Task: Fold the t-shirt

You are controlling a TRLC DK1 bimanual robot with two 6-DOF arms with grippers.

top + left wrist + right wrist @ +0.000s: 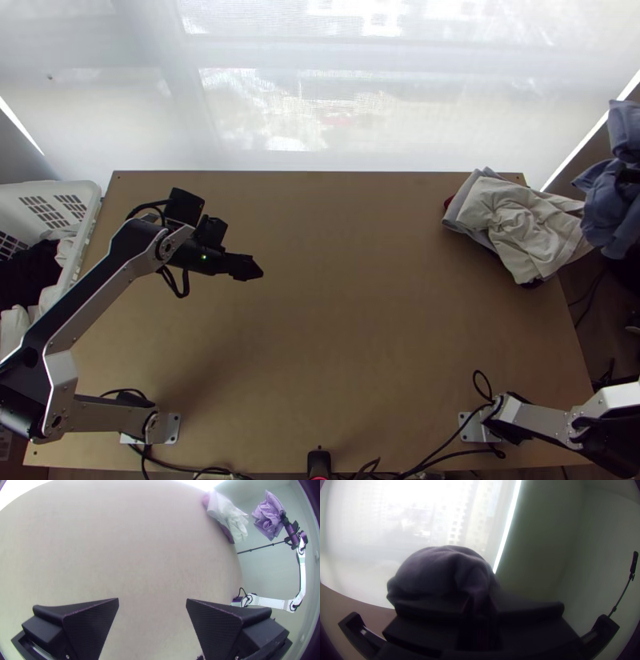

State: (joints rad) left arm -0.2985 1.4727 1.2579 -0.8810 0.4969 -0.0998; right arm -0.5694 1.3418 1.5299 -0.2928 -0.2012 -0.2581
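A blue t-shirt (612, 200) hangs bunched in the grasp of the right claw (628, 176), off to the right of a pile of clothes (520, 224) and apart from it. In the right wrist view, the right claw (480, 604) is clenched on the t-shirt, whose cloth bulges in a rounded bundle beyond the fingers. Well to the left of the pile of clothes, the left claw (254, 269) hangs above the light wooden surface (352, 336), released and empty; the left wrist view shows its two black fingers (88, 623) spread wide. The pile of clothes, a rumpled beige cloth over grey, sits at the surface's far right corner and spills past the edge. Across the surface from the pile, a white basket (90, 192) holds dark and white clothes (28, 276). A sheer curtain (384, 120) hangs behind the pile.
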